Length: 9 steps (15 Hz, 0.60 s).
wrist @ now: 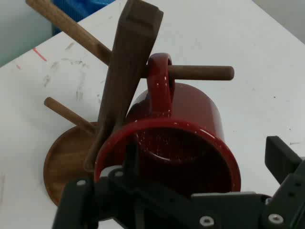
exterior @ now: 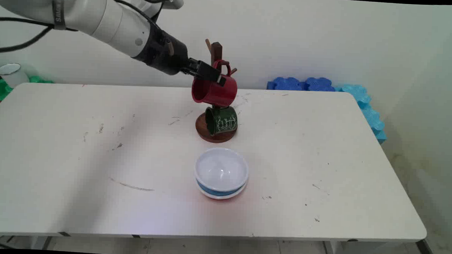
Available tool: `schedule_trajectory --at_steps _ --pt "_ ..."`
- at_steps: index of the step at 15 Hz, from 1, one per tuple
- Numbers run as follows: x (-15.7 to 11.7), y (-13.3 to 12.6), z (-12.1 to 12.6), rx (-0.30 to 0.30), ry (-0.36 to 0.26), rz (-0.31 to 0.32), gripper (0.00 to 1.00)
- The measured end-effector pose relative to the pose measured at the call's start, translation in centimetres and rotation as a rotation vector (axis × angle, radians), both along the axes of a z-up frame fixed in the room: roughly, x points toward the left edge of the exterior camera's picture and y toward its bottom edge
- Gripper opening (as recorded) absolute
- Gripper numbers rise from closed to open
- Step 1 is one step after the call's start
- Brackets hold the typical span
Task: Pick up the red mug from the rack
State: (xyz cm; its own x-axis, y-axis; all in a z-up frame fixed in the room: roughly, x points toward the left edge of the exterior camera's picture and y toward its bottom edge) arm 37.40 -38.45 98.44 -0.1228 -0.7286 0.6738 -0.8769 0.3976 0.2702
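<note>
1. At the far middle of the white worktop point(exterior: 76, 155) stands a dark wooden mug tree point(exterior: 216, 50) on a round base, its pegs sticking out sideways.
2. From the upper left reaches the white arm, and its black end effector point(exterior: 209, 73) meets a red enamel mug point(exterior: 214, 90) at the rim – one finger goes inside the mouth, the other lies along the outside wall, but the jaws are open, not clamped on the mug's side.
3. The red mug lies on its side, its mouth turned back toward the end effector and its bottom pointing away; the long axis runs roughly level.
4. Its handle loop point(wrist: 159, 86) points up and sits right at a horizontal peg point(wrist: 200, 72), just beside the upright post – whether the peg passes through the loop, I cannot tell.
5. Below it a dark green mug point(exterior: 221, 120) hangs over the base, tilted.
6. Nearer the camera, well apart from the tree, sit stacked bowls point(exterior: 221, 173), white on top.
</note>
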Motion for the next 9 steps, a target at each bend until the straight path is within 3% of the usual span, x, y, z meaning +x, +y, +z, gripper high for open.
schedule_trajectory --at_steps 9 --pt "-1.1 0.1 0.8 0.030 -0.012 -0.016 1.00"
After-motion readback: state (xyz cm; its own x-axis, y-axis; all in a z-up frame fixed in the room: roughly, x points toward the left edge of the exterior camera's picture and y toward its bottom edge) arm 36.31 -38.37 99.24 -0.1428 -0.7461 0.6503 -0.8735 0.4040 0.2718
